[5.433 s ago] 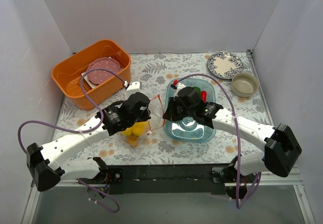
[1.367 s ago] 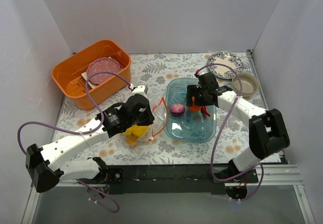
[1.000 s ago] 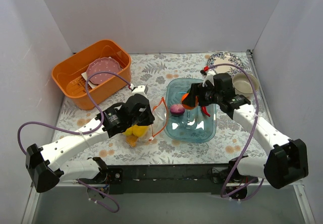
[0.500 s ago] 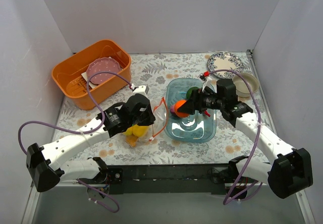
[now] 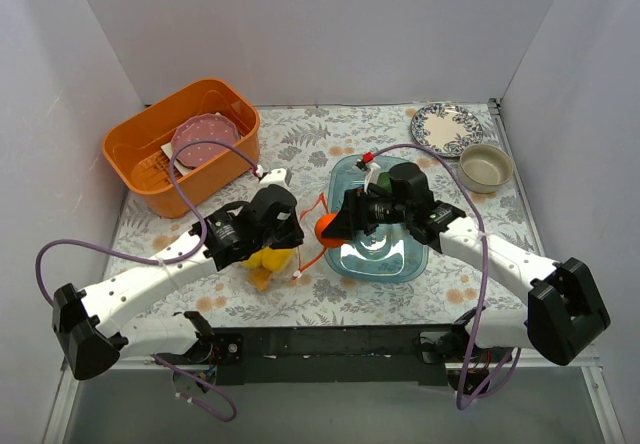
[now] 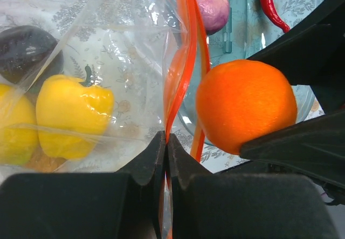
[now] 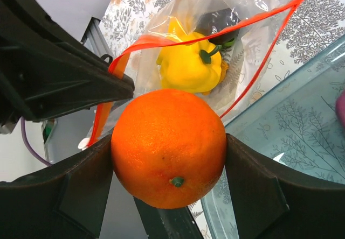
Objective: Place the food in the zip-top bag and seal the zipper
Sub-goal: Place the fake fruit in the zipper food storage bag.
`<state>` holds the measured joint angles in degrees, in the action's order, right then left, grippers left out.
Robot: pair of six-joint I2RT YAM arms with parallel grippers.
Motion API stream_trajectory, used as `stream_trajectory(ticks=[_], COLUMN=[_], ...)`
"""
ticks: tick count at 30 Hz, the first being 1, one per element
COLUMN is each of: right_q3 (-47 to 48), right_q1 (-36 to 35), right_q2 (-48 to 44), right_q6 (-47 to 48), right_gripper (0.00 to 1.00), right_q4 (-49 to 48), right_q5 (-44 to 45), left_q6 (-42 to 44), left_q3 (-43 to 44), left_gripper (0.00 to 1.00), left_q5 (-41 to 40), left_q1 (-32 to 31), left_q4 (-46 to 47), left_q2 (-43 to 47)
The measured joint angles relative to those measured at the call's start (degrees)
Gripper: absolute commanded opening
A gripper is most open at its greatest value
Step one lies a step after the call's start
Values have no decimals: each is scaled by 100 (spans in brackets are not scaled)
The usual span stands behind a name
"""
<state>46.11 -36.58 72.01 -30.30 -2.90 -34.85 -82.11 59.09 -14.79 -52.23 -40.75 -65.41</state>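
Note:
My right gripper (image 5: 333, 227) is shut on an orange (image 5: 326, 228), held just in front of the zip-top bag's (image 5: 292, 246) open mouth. In the right wrist view the orange (image 7: 168, 145) fills the space between both fingers. My left gripper (image 6: 166, 139) is shut on the orange-red zipper (image 6: 186, 50), lifting one lip of the bag (image 6: 108, 45). Inside the bag lie a yellow pepper (image 6: 73, 107), a lemon (image 6: 13, 128) and a dark round one (image 6: 27, 48). A purple onion (image 6: 211, 5) and a red chili (image 6: 269, 5) rest in the clear blue tray (image 5: 405, 261).
An orange basket (image 5: 140, 124) with a pink plate (image 5: 205, 136) stands at the back left. A patterned plate (image 5: 445, 127) and a beige bowl (image 5: 485, 167) sit at the back right. White walls close in three sides.
My right gripper has carried the orange leftward out of the tray to the bag's mouth. The left gripper has stayed shut on the zipper and moved only a little.

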Motion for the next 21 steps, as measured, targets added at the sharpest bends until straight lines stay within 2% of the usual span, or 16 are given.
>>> stream_trajectory(ticks=[6,11,15,20,21], right_q3=[372,610,859,979,981], right_q1=[-348,-557,-669,-737,-739], right_q2=[461,597,743,894,916], right_q6=[0,55,186,295,313], right_gripper=[47,47,59,67,74], right_q4=[-103,42,400,741,776], right_q5=[247,778,1263,1565,1572], left_q6=[-79,-144,-210,-345,-369], left_q3=[105,208,216,216,216], left_gripper=[0,0,0,0,0], left_q5=[-94,-192,-293,-457,-483], left_q1=[0,0,0,0,0], left_q4=[-168,-247,-330,-413,-413], left_q2=[28,35,57,225,271])
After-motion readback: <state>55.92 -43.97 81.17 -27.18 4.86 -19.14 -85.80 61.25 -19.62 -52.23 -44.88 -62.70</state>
